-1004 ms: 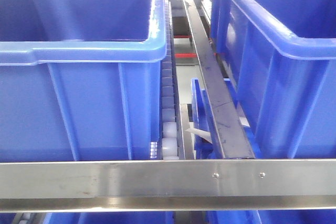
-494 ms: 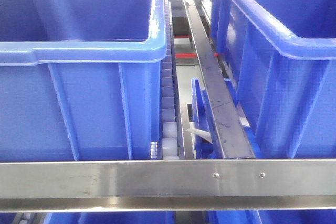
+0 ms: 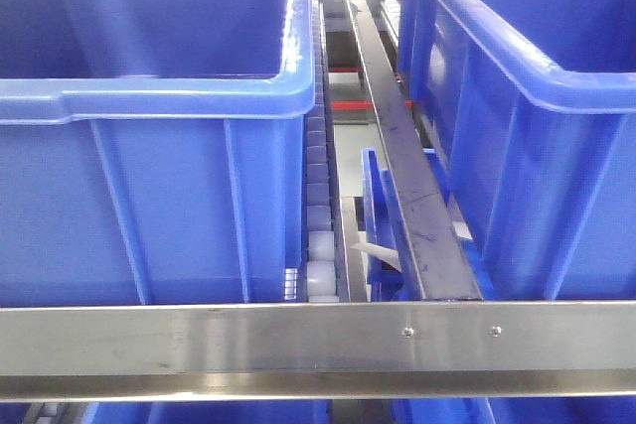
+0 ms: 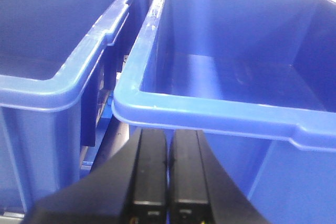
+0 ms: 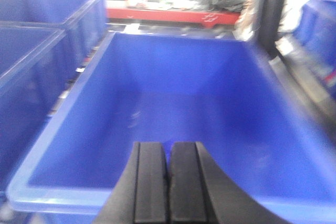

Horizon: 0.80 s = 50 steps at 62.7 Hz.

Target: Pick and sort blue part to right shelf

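Ahead of the left tool (image 4: 168, 182), whose two pads are pressed together with nothing between them, stands a blue tub (image 4: 210, 111), its near rim just beyond the fingertips and its floor bare as far as can be seen. A second tub (image 4: 58, 72) sits to the tool's left. The right tool (image 5: 168, 182) is likewise closed on nothing and hangs over the near edge of another tub (image 5: 157, 129), whose inside looks bare, though that view is blurred.

From the front, the right shelf (image 3: 318, 340) shows its steel front rail, white roller track (image 3: 318, 245) and dark divider rail (image 3: 407, 176) between two tubs. No loose blue part can be picked out with certainty; a narrow blue piece (image 3: 376, 215) stands upright beside the divider, but whether it is the part I cannot tell. If it is, it is likely light, stiff moulded plastic, smooth and a little slippery, best pinched across its thin upper edge.
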Each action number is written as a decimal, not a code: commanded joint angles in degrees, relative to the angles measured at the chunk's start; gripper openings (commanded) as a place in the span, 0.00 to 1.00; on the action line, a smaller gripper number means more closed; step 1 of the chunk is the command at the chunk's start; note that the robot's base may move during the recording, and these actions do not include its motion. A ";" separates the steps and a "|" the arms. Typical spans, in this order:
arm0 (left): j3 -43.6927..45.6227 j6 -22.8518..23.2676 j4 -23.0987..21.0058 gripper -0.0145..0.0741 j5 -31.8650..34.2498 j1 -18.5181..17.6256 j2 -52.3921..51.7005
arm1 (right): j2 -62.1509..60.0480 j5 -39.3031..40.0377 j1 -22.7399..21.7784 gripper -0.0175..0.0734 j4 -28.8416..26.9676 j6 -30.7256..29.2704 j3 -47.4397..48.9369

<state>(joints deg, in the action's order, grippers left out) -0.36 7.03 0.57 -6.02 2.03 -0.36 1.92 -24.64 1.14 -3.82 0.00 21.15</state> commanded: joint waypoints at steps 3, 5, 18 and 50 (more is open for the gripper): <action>-1.40 0.11 -0.57 0.30 5.26 0.21 -1.18 | 0.70 10.94 -0.09 0.26 -1.42 1.30 -5.07; -1.40 0.11 -0.57 0.30 5.26 0.21 -1.18 | 0.59 12.68 -0.14 0.26 -1.13 2.07 -6.91; -1.40 0.11 -0.57 0.30 5.26 0.21 -1.18 | 0.41 25.11 -0.20 0.26 2.34 5.26 -17.40; -1.40 0.11 -0.57 0.30 5.26 0.21 -1.08 | -3.79 26.83 -0.20 0.26 3.82 5.18 -21.73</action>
<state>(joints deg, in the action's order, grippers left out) -0.36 7.03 0.52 -5.89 2.03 -0.36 -0.57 -3.55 1.14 -0.52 5.27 -1.48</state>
